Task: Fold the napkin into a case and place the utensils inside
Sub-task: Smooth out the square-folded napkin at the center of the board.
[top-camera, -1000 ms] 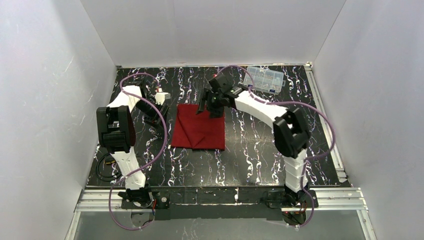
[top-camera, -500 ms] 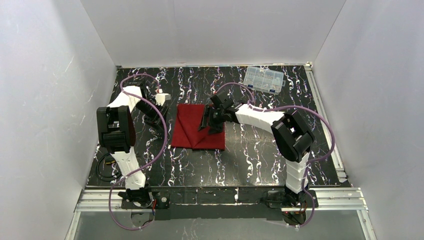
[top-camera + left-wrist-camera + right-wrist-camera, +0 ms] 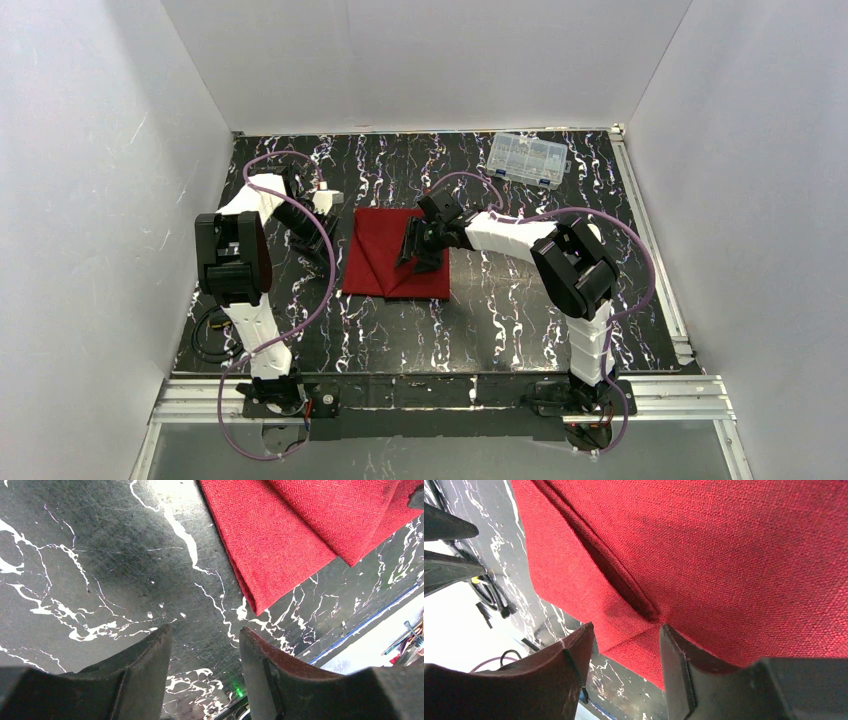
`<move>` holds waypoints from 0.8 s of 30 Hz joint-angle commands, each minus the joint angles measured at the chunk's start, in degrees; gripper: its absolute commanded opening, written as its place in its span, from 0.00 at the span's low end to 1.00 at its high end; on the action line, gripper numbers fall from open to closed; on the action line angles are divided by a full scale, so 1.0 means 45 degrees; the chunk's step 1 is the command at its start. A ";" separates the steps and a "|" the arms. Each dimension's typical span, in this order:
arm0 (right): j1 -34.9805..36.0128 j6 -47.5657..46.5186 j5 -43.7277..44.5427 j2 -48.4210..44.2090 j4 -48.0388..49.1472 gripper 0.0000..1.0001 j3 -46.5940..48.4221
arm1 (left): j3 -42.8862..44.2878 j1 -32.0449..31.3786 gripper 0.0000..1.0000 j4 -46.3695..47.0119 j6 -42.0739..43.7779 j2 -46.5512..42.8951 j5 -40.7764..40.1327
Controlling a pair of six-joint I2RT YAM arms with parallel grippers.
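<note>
A clear compartment box (image 3: 528,158) sits at the far right of the black marbled table (image 3: 500,330).

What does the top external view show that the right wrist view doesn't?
Only top external: the clear plastic compartment box at the table's far right corner. Only right wrist: a close look at the dark diagonal slit between layers of the deep red folded cloth napkin, with the right fingers apart over its near edge. Both: the napkin and the black white-veined tabletop.
</note>
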 commanded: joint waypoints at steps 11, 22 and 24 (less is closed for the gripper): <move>0.0677 -0.0030 -0.0550 0.0332 0.0718 0.53 0.1283 | -0.0296 -0.0078 0.49 0.0096 0.0059 -0.0118 -0.0110; 0.0913 -0.0873 0.0482 0.0070 -0.0990 0.54 0.2446 | -0.0196 -0.0071 0.48 0.0064 0.0066 -0.0171 0.0006; 0.0744 -0.0953 0.0751 -0.0393 -0.1418 0.63 0.2054 | -0.0154 -0.0057 0.48 -0.0017 0.0085 -0.0191 0.0051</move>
